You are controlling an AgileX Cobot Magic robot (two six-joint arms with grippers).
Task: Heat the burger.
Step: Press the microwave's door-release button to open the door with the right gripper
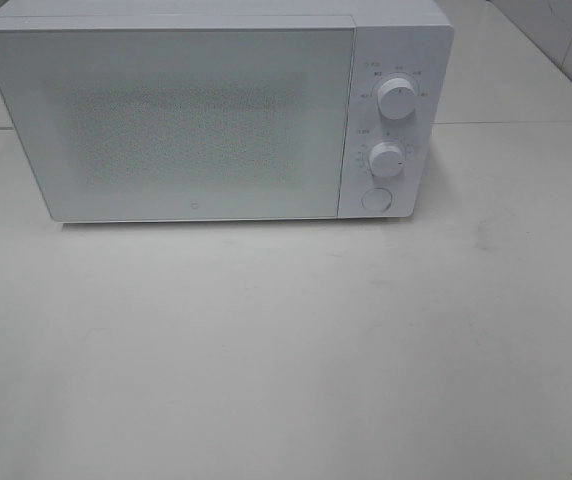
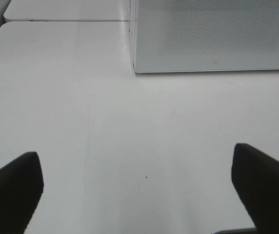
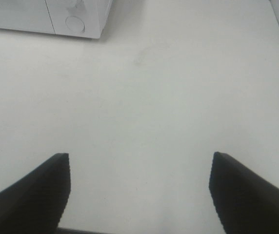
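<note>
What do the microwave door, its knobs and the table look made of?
Microwave door: smooth white glass or plastic, with a dotted mesh showing through. Knobs: likely smooth white plastic. Table: matte white, perhaps laminate, faintly scuffed.

One microwave (image 1: 196,110), at 12 o'clock in high view. Two round knobs on it: top knob (image 1: 396,97), lower knob (image 1: 386,158). One round button (image 1: 376,199), at 6 o'clock from lower knob. Two grippers: left gripper (image 2: 134,163), right gripper (image 3: 139,163). Two black fingers (image 2: 12,190) on each.
</note>
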